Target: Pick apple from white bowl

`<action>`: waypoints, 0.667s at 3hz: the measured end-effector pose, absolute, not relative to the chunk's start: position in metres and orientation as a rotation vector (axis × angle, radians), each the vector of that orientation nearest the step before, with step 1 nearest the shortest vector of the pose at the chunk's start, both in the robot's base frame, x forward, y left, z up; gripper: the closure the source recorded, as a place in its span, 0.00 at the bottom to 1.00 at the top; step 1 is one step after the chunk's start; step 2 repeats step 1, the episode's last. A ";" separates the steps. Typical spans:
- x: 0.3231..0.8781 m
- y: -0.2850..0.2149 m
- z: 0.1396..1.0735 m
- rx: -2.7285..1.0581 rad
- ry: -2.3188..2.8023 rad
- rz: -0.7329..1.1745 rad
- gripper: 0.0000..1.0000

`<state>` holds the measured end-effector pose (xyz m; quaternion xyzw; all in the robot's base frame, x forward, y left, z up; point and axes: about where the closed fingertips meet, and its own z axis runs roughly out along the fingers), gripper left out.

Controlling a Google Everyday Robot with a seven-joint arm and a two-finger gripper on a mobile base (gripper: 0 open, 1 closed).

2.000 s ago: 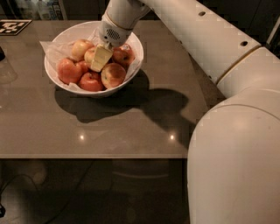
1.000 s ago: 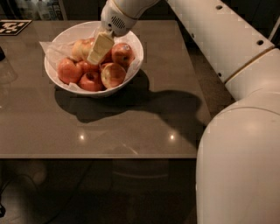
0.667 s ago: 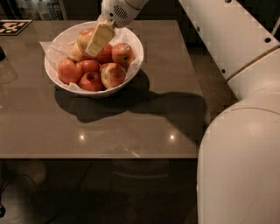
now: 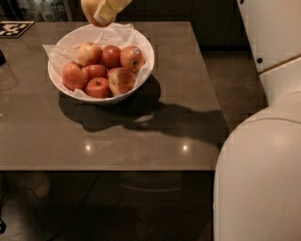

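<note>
the robot's pale body (image 4: 263, 179) fills the near right. the brown desk (image 4: 141, 141) carries the white bowl (image 4: 148, 56), which is lined with crumpled paper (image 4: 51, 52) and has seven reddish apples (image 4: 98, 87) in it. above the bowl's far rim, at the top edge, the claw (image 4: 102, 13) is clamped on the apple (image 4: 87, 9). the apple is pale yellow-orange, clear of the bowl and partly cut off by the edge.
</note>
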<state>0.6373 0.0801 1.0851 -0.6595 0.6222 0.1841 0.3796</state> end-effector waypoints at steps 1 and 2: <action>0.637 0.078 1.093 -1.677 1.578 0.466 1.00; 0.637 0.078 1.093 -1.677 1.578 0.466 1.00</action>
